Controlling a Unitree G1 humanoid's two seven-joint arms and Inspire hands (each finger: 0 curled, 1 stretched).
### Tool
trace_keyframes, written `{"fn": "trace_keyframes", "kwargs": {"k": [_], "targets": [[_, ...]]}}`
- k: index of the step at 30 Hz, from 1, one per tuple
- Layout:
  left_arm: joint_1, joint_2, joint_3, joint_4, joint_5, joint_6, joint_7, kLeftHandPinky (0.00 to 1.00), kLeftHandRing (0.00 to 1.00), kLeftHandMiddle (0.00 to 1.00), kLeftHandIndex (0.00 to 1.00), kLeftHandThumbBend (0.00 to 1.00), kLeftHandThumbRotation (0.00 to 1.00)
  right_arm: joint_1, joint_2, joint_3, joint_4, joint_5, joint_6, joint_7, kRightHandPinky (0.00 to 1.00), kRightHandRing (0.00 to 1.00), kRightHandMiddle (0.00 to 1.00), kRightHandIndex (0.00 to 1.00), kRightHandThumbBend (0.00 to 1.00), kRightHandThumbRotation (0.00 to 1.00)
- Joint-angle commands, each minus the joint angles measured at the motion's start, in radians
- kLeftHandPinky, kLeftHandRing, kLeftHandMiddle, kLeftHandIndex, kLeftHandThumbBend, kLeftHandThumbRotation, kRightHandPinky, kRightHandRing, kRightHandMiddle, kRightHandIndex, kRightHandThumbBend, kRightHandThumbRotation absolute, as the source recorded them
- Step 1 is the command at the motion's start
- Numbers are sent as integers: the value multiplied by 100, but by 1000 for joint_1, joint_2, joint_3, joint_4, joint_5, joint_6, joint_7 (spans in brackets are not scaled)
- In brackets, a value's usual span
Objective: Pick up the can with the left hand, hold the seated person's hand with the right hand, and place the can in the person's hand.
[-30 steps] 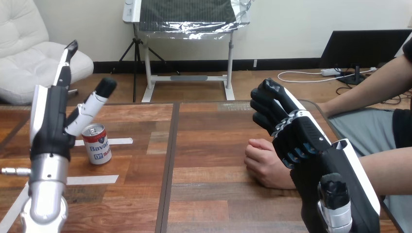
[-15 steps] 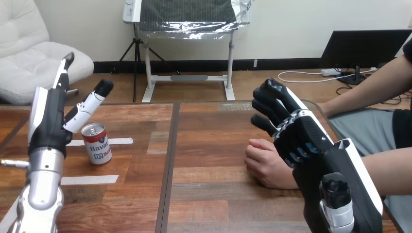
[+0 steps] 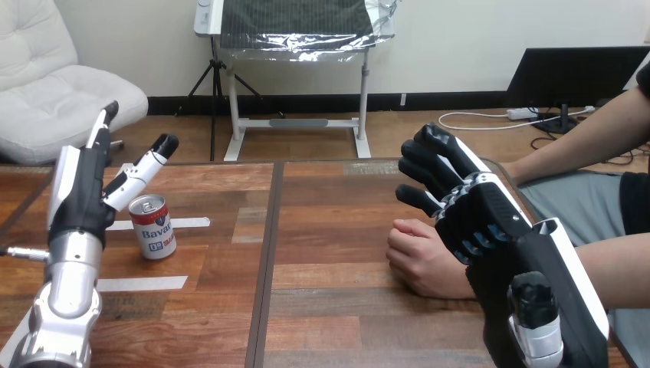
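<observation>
A red and white can [image 3: 152,226] stands upright on the wooden table [image 3: 329,238] at the left. My left hand [image 3: 80,195] hangs just left of the can, open, its thumb [image 3: 146,165] reaching above the can's top without touching it. The person's hand [image 3: 420,257] rests on the table right of centre, loosely closed. My right hand [image 3: 475,215] hovers over and beside the person's wrist, fingers spread open and pointing up and left, not curled round anything.
Two strips of white tape [image 3: 188,223] lie on the table near the can. The person's forearm [image 3: 613,264] comes in from the right edge. A dark seam [image 3: 268,245] runs down the table between the can and the person's hand.
My left hand has sunk lower and moved forward, away from me, beside the can. My right hand has shifted slightly right, fingers closing a little. The can and the person's hand have stayed put.
</observation>
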Motion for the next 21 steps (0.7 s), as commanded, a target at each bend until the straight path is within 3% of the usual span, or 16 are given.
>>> {"fn": "trace_keyframes", "kwargs": {"k": [1, 21], "targets": [[-126, 34, -17, 59, 0, 1, 7, 90, 97, 99, 97, 68, 71, -39, 4, -15, -37, 15, -13, 3, 87, 92, 91, 92, 94, 90], [-233, 40, -34, 199, -6, 102, -6, 90, 98, 100, 98, 71, 70, -44, 0, -26, -37, 22, -8, 6, 86, 92, 91, 91, 96, 89]]}}
